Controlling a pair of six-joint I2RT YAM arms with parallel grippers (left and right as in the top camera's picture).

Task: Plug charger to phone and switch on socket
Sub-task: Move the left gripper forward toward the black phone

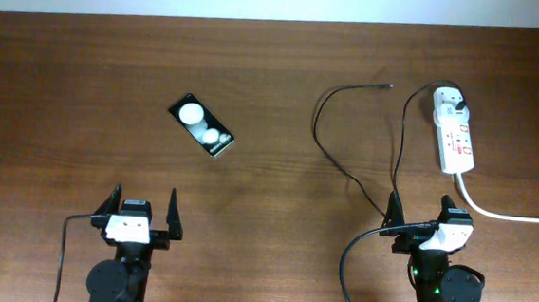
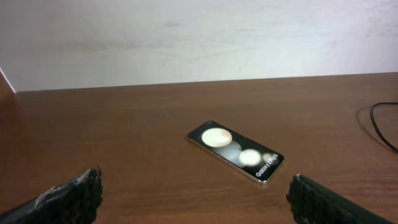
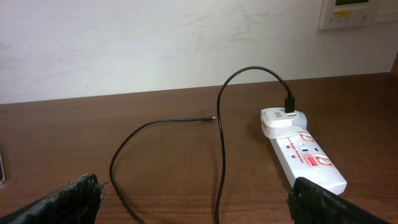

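While charger (image 3: 221, 143) lies with tip loose, well apart from phone (image 1: 202, 125), left gripper (image 1: 145, 195) and right gripper (image 1: 421, 207) both spread apart.

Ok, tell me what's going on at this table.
Nothing is being handled yet. The left end effector and right end effector are both open and empty. The phone lies screen up on the left. The charger has its white plug in the socket on the right, but its connector tip lies loose on the table, well apart from the phone.
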